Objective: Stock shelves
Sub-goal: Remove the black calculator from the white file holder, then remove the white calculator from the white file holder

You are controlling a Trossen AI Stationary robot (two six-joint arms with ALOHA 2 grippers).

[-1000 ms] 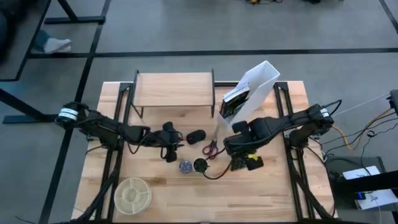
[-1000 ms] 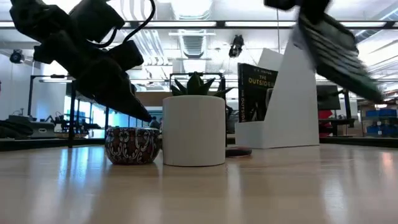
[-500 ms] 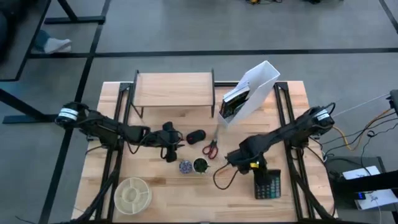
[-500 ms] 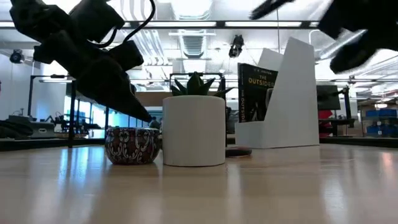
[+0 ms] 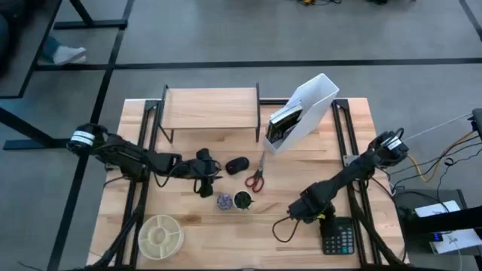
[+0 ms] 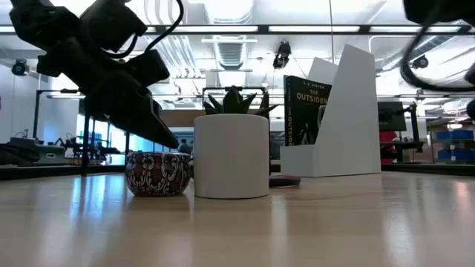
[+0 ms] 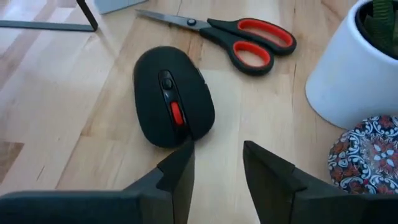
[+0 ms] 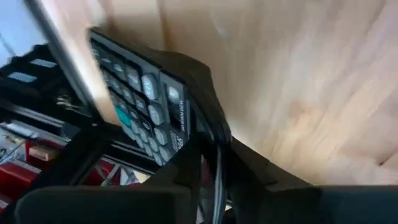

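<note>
The shelves (image 5: 211, 108), a light-wood board on thin black legs, stand at the table's far side with a bare top. My left gripper (image 5: 217, 168) is open, low over the table, its fingertips (image 7: 214, 155) just short of a black mouse (image 7: 174, 96). Beyond the mouse lie red-handled scissors (image 7: 239, 38). A white plant pot (image 5: 242, 199) and a patterned tin (image 5: 224, 201) stand side by side. My right gripper (image 5: 315, 215) is shut on a black calculator (image 5: 339, 238) near the table's near right corner. My right gripper pinches one end of the calculator (image 8: 180, 118) between its two fingers. The rest sticks out beyond them toward the table's near right corner, keys showing. The arm's own black cable hangs in a loop (image 5: 282, 227). Whether the calculator rests on the table does not show.
A white angled file holder (image 5: 305, 109) with a dark book (image 6: 304, 111) stands right of the shelves. A round pale dish (image 5: 160, 235) sits at the near left. Black frame rails (image 5: 354, 150) run along both table sides.
My right gripper has carried the calculator from the table's middle, in front of the file holder, toward the near right corner, the arm's cable loop trailing with it.
</note>
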